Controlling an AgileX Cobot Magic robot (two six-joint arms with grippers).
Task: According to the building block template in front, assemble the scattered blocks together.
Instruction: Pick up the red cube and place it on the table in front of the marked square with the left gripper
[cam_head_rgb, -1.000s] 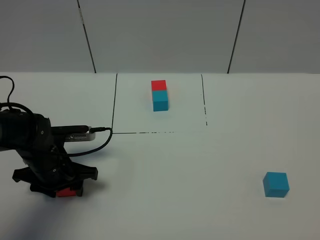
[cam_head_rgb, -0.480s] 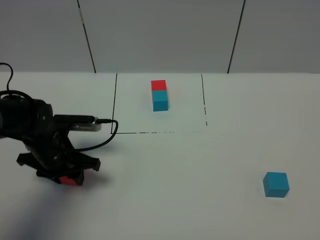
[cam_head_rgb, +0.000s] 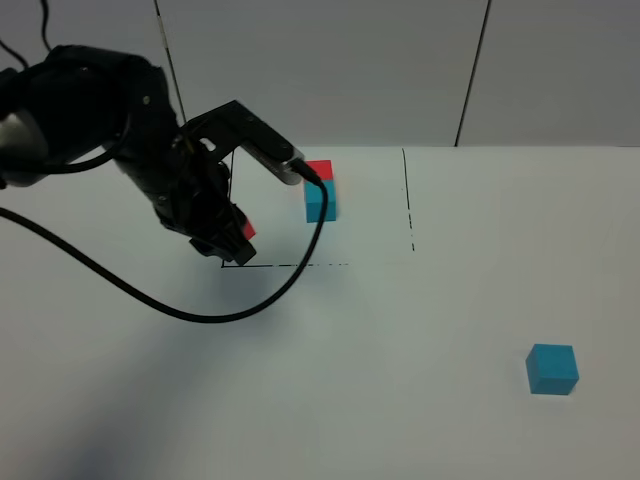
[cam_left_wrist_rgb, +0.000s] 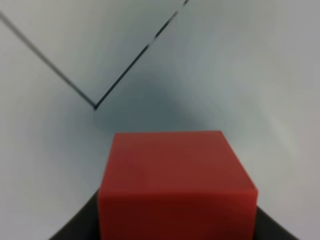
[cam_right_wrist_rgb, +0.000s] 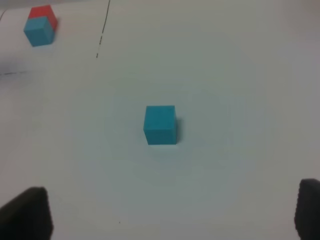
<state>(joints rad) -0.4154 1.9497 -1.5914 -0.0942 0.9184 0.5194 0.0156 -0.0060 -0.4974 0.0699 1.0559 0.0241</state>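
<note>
Left end effector, clamped on red cube, hangs above frame corner. Pos. of cyan cube: well apart, on surface. Rec.: set red flush against cyan's far face, per template.

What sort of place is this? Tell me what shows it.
Likely a robot lab test bench: a white table with a black drawn outline, plain grey wall panels behind, and the left gripper holding a red cube, a cyan cube lying apart.

Lab setup, white tabletop, grey panelled wall
</note>
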